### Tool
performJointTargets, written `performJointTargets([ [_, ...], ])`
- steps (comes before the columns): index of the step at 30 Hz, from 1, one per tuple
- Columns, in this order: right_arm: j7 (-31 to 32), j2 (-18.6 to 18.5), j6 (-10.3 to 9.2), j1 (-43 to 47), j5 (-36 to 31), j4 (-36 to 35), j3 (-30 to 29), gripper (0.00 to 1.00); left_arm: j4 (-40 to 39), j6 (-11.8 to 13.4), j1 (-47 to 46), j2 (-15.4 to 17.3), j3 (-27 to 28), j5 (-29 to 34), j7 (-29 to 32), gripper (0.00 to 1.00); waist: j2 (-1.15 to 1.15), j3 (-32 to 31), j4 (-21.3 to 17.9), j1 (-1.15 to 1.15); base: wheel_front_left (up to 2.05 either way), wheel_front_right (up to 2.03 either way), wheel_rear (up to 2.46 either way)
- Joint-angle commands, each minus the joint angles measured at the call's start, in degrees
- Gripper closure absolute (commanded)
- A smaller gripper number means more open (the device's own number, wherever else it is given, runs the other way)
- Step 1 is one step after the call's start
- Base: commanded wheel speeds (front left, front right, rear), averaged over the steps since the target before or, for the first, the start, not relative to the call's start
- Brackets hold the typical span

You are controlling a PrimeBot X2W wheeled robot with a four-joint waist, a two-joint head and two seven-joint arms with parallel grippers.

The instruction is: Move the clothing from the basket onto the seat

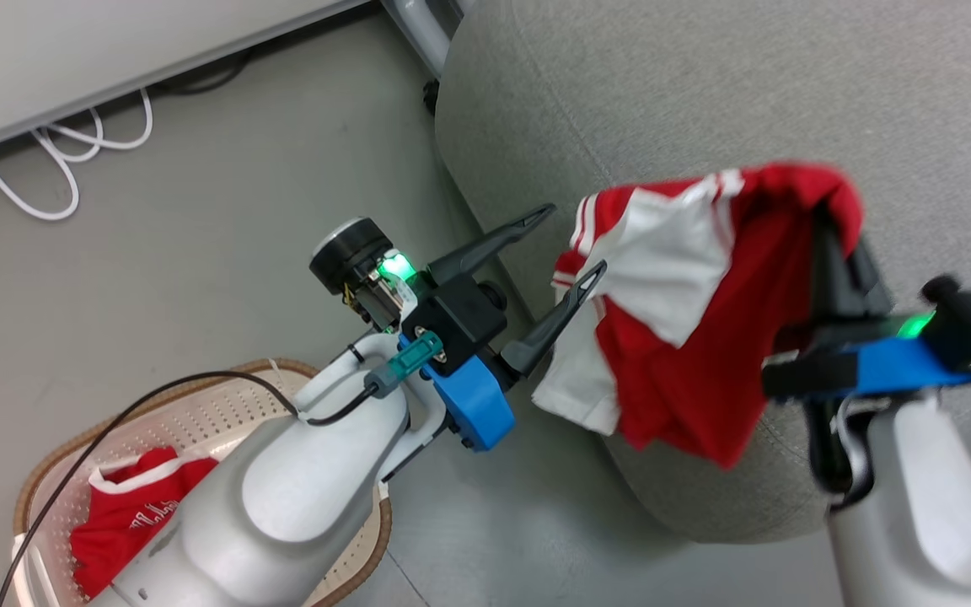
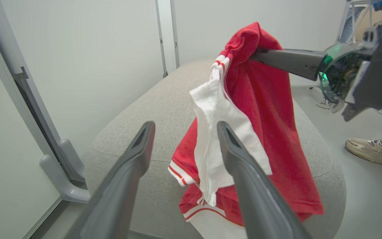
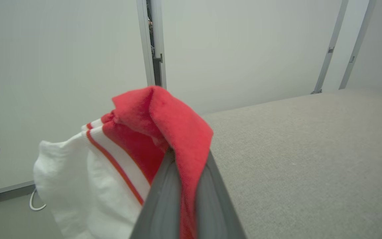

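Observation:
A red garment with white trim [image 1: 696, 337] hangs over the near edge of the grey seat [image 1: 705, 93], pinched at its top by my right gripper [image 1: 831, 223], which is shut on it. In the right wrist view the red fabric [image 3: 174, 126] is clamped between the two dark fingers [image 3: 164, 199]. My left gripper [image 1: 574, 240] is open just left of the hanging cloth, fingers spread and holding nothing; in its wrist view the garment [image 2: 260, 119] hangs beyond the fingertips. A second red garment [image 1: 131, 514] lies in the white basket [image 1: 199, 405] at the lower left.
White cables [image 1: 64, 160] loop on the grey floor by the wall at the upper left. A person's shoe [image 2: 373, 149] stands on the floor right of the seat. A grey metal frame leg [image 2: 61, 172] sits left of the seat.

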Motion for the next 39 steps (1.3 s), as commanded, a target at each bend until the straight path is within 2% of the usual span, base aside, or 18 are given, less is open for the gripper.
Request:
performJointTargets([
  [1,-0.02,-0.06,-0.04,-2.16,-0.53,-1.11,-0.81,1.00,-0.43,0.36,-0.73,0.61,0.34,-0.01,-0.05,0.00,0.00,1.13,0.56,0.00,0.00,0.00,0.00],
  [6,-0.01,-0.07,-0.04,-10.38,-2.99,-4.48,-4.13,1.00,-2.04,0.81,-2.06,2.23,0.80,0.32,0.68,0.00,0.00,5.24,1.44,0.00,0.00,0.00,0.00],
  [10,-0.01,-1.19,-0.04,-18.24,-3.81,-8.00,-9.43,1.00,-3.71,0.97,-3.63,4.06,1.21,0.84,1.96,0.00,0.00,9.77,2.13,0.00,0.00,0.00,0.00],
  [18,0.00,-8.16,-0.04,-30.99,-2.99,-10.06,-21.19,1.00,-8.19,0.87,-7.08,7.63,1.68,2.01,4.49,0.00,0.00,18.38,3.47,0.00,0.00,0.00,0.00],
  [23,0.00,-12.96,-0.04,-35.21,-1.81,-6.35,-25.74,1.00,-10.98,1.08,-9.07,9.41,2.20,2.59,5.71,0.00,0.00,22.39,3.73,0.00,0.00,0.00,0.00],
  [28,0.00,-14.79,-0.04,-34.84,-1.42,0.17,-28.55,1.00,-12.76,1.12,-10.39,10.05,2.01,2.96,6.53,0.00,0.00,25.38,4.46,0.00,0.00,0.00,0.00],
  [35,-0.01,-11.51,-0.04,-33.68,-4.36,9.02,-30.99,1.00,-13.30,1.20,-10.82,9.29,0.99,2.99,6.32,0.00,0.00,27.02,6.07,0.00,0.00,0.00,0.00],
  [39,-0.01,-9.92,-0.04,-32.64,-3.50,13.21,-32.00,1.00,-13.25,1.34,-11.04,9.11,0.74,2.85,6.07,0.00,0.00,27.39,6.92,0.00,0.00,0.00,0.00],
])
